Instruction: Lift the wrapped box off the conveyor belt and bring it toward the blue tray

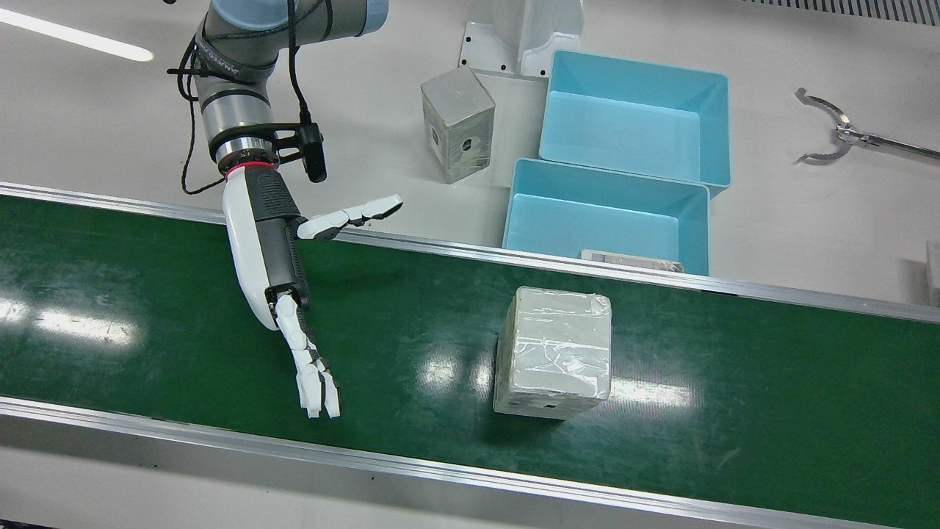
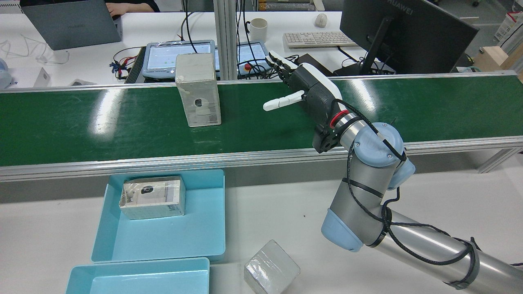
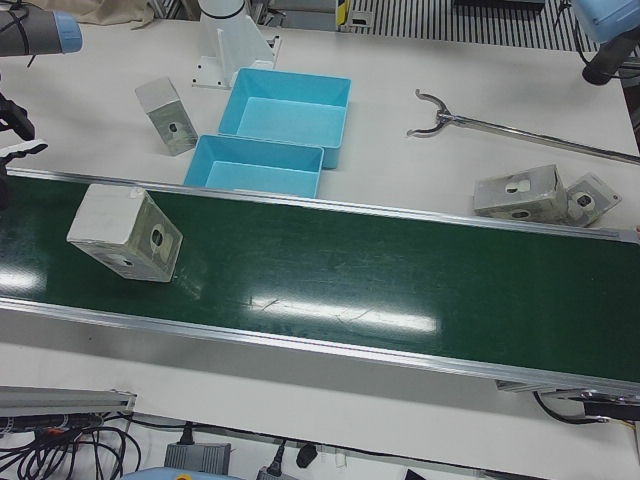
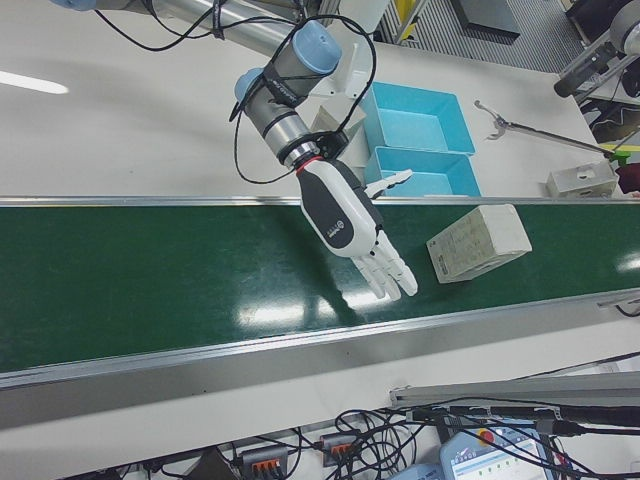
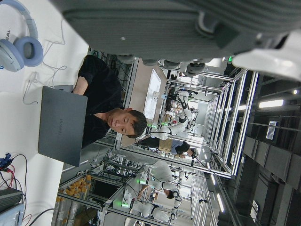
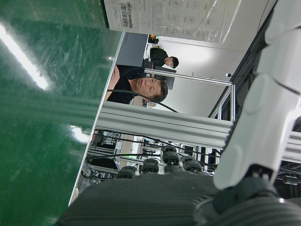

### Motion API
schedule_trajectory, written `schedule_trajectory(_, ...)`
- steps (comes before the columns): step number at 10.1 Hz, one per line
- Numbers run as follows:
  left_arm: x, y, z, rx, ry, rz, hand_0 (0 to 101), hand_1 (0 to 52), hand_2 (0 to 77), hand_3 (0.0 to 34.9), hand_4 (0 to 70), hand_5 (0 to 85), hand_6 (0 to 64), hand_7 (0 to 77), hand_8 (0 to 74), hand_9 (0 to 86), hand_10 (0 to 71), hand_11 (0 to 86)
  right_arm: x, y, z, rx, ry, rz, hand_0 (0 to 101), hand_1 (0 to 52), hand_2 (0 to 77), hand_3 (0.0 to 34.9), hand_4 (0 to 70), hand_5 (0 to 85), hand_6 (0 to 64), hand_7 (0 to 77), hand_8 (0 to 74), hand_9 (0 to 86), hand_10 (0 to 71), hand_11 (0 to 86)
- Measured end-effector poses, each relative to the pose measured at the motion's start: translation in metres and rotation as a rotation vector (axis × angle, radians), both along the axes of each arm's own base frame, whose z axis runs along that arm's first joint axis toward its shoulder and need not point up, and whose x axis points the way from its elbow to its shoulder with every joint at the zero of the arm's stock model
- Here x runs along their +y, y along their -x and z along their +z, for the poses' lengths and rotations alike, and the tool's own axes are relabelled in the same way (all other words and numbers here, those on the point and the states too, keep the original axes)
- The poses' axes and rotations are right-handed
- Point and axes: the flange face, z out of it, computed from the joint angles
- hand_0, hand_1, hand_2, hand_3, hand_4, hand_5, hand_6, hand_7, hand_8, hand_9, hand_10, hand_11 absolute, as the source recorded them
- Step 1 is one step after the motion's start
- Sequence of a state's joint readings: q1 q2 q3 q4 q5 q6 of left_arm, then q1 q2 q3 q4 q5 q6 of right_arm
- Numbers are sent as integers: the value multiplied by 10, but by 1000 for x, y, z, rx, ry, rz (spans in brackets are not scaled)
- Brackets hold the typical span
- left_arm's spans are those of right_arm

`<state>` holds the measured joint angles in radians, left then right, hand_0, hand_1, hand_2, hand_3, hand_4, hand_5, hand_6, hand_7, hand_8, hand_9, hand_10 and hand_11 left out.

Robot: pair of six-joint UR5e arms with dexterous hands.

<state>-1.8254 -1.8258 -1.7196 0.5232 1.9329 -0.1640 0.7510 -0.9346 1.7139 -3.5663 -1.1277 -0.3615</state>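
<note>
The wrapped box point(image 1: 554, 353) stands upright on the green conveyor belt point(image 1: 147, 316), right of centre in the front view, its long axis vertical. In the rear view the wrapped box point(image 2: 198, 90) sits upper left of centre, a narrow face with a dark round mark turned toward the camera. It is a pale grey block under glossy, wrinkled clear film that catches the light.

The right hand point(image 1: 283, 275) hovers over the belt at the left of the front view, well apart from the box, holding nothing. Its white fingers point(image 1: 316, 386) are stretched out and spread, one digit point(image 1: 352, 215) sticking sideways toward the box. The shell is white plastic with a ribbed black panel.

The left hand shows only in its own view, as a blurred dark ribbed edge point(image 5: 178, 23) along the top of the frame; whether its fingers are apart or together cannot be told.

Two blue trays sit on the white desk point(image 1: 808, 220) beyond the belt. The nearer tray point(image 1: 602, 220) holds another wrapped block point(image 2: 152, 197), mostly cut off by the belt rail in the front view. The farther tray point(image 1: 635, 117) lies behind it. A third block point(image 1: 457, 123) stands on the desk just left of the trays.
</note>
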Motion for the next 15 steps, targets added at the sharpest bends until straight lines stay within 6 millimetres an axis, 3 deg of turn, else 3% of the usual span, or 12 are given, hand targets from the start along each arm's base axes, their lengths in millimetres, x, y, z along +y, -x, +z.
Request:
schedule_trajectory(1, 0, 0, 0, 0, 0, 0, 0, 0, 5, 0, 0, 11, 0, 0, 0, 0, 0, 0, -5, 5, -7, -5, -3, 3, 455, 125, 87, 0, 33, 5, 0, 0, 11, 16, 5, 16)
schedule_trajectory(3, 0, 0, 0, 0, 0, 0, 0, 0, 5, 0, 0, 11, 0, 0, 0, 0, 0, 0, -16, 18, -22, -21, -16, 7, 457, 120, 87, 0, 44, 11, 0, 0, 11, 11, 5, 16)
schedule_trajectory(6, 0, 0, 0, 0, 0, 0, 0, 0, 11, 0, 0, 11, 0, 0, 0, 0, 5, 0, -26, 30, -24, -44, -29, 18, 459, 125, 98, 0, 71, 5, 0, 0, 5, 11, 5, 33)
schedule_trajectory(15, 0, 0, 0, 0, 0, 0, 0, 0, 11, 0, 0, 11, 0, 0, 0, 0, 5, 0, -17, 55, -24, -74, -35, 12, 459, 120, 131, 0, 98, 22, 0, 0, 5, 16, 11, 27)
